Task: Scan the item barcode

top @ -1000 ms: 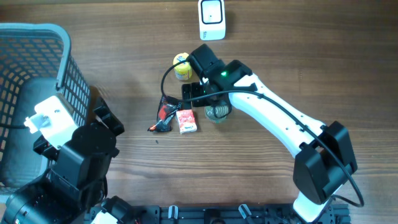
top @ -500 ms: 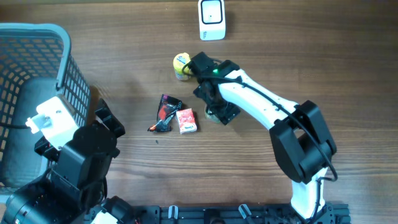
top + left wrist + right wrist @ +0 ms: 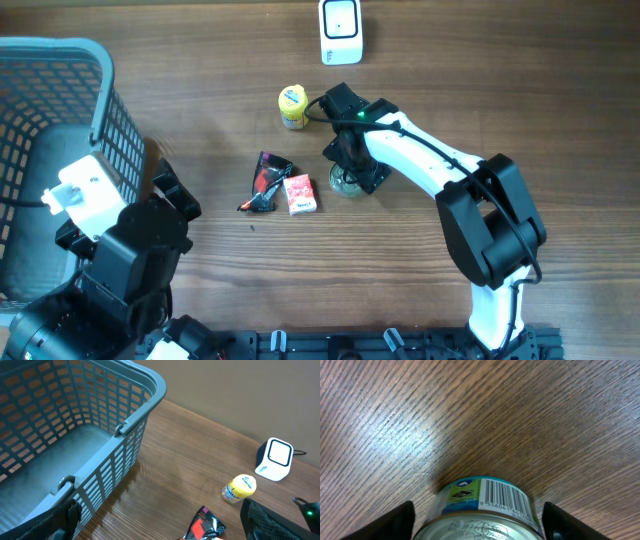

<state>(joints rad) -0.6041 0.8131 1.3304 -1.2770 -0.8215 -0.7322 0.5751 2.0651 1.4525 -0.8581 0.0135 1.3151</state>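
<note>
The right gripper (image 3: 349, 172) hangs over a small can (image 3: 346, 183) that stands on the wooden table (image 3: 200, 120), just right of a red-and-white box (image 3: 300, 194) and a dark crinkled wrapper (image 3: 265, 182). In the right wrist view its two fingers (image 3: 395, 521) stand either side of the can (image 3: 480, 505), very close to the wall; whether they already press it I cannot tell. The can's teal label faces that camera, with the barcode (image 3: 503, 495) plainly readable on the side (black bars, digits beneath). The white scanner (image 3: 341, 30) sits at the far edge of the table, well apart from the can, with a yellow-capped bottle (image 3: 292, 105) between the two and off to the left. The left gripper (image 3: 160, 510) is spread wide with nothing between its fingers (image 3: 67, 515), held above the table beside the blue basket (image 3: 150, 390). From the left wrist view the scanner (image 3: 274, 458) and the bottle (image 3: 239, 488) show beyond the basket's rim, and a corner of the wrapper (image 3: 202, 526) shows at the bottom edge.
</note>
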